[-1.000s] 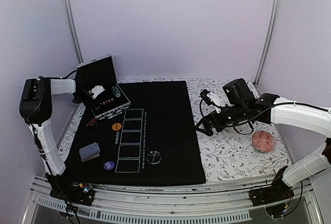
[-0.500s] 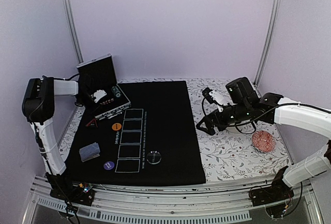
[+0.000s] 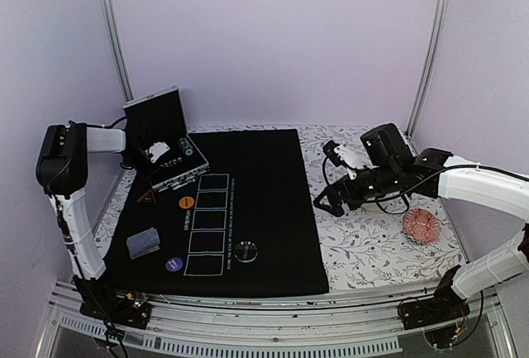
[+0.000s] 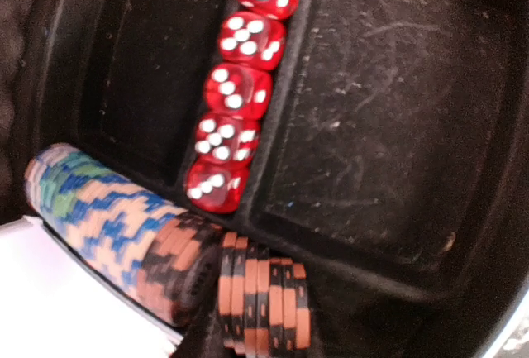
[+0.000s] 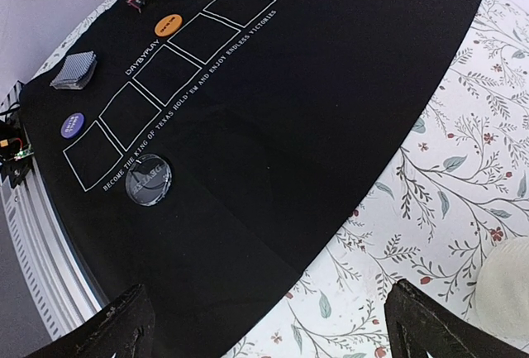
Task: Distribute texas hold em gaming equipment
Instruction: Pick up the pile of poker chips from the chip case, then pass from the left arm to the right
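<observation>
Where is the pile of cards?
In the top view, the pile of cards lies on the left side of the black mat, between the orange disc behind it and the purple disc in front.

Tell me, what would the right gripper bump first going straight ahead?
Probably the black mat, near its edge beside the flowery cloth, though depth is unclear. The right gripper is open.

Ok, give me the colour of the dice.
The dice are red with white pips; left wrist view shows it best.
</observation>
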Available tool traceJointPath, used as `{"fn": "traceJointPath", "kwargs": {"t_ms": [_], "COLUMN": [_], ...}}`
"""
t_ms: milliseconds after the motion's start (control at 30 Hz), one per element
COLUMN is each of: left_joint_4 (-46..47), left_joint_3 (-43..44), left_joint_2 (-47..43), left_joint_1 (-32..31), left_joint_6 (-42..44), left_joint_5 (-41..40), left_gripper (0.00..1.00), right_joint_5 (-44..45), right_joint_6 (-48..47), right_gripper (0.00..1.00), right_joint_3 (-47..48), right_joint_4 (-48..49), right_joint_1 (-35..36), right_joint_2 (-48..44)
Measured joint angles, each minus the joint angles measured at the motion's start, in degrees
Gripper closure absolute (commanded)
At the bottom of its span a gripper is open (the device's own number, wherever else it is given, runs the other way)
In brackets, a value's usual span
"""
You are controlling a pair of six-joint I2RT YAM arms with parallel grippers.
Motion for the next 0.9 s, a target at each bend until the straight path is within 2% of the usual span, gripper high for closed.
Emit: {"fn": "traceJointPath", "kwargs": {"t_ms": [333,500,633,767,900], "left_joint_4": [-1.3,-2.3,-2.9,-4.3,-4.5], "left_joint_3": [0.7,1.2,4.8,9.1,4.5], "left_joint_2": [-1.1,-8.3,-15.6,-21.1,-27.2], "left_joint_1": [0.6,-0.3,-2.9,-7.0,-13.2], "left_joint_6": [-2.8,-7.2,-14.8,-26.7,-36.3], "left_joint_5": [3.0,4.4,4.2,8.4,13.9], "left_gripper": [1.00,1.00,1.00,1.00,1.00], "right_joint_5": [-0.2,-0.8,-1.0,-1.1,-2.1], "right_joint_6": [0.2,0.7,1.2,2.1,3.6], "right_gripper": [0.01,0.01,0.01,0.01,0.01], "right_joint_3": [0.0,0.0,0.2,0.4,0.4], "right_joint_4": [-0.2,-0.2,0.1,0.7,1.3], "right_joint_1": [0.0,0.0,0.0,0.0,0.0], "right_joint_2": [0.3,0.5,0.5,0.5,0.5]}}
